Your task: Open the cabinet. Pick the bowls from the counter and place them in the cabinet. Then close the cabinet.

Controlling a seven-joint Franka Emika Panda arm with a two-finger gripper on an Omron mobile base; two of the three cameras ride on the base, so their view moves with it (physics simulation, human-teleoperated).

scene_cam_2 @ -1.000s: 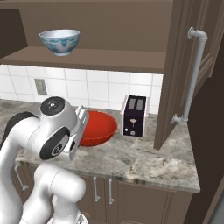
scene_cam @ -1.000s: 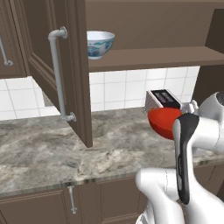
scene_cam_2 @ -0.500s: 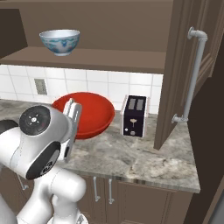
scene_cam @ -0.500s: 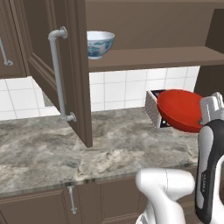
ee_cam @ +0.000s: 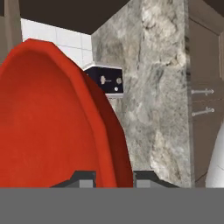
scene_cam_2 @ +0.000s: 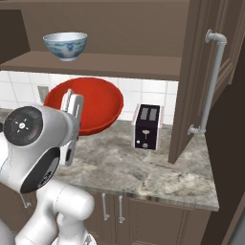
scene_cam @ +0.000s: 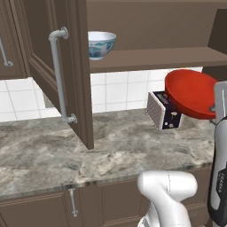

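Note:
The cabinet (scene_cam: 146, 26) stands open, its left door (scene_cam: 73, 66) and right door (scene_cam_2: 196, 72) swung out. On its brown shelf (scene_cam: 155, 57) sits the white bowl with blue pattern (scene_cam: 101, 44) (scene_cam_2: 65, 45). My gripper (scene_cam_2: 72, 104) (ee_cam: 114, 178) is shut on the rim of the red bowl (scene_cam: 191, 93) (scene_cam_2: 95, 106) (ee_cam: 48, 127). That bowl hangs tilted on edge in the air above the counter (scene_cam: 88, 150) (scene_cam_2: 158, 172), just below shelf level.
A black and white toaster (scene_cam: 164, 111) (scene_cam_2: 147, 127) stands on the counter against the tiled wall, close behind the red bowl. The open doors jut out over the counter on both sides, each with a long silver handle (scene_cam: 58, 75) (scene_cam_2: 210, 86). Low cabinets (scene_cam_2: 143, 215) run beneath.
The arm has lifted the red bowl off counter height and tipped it up on edge, closer to the shelf. The patterned bowl and the doors have not moved.

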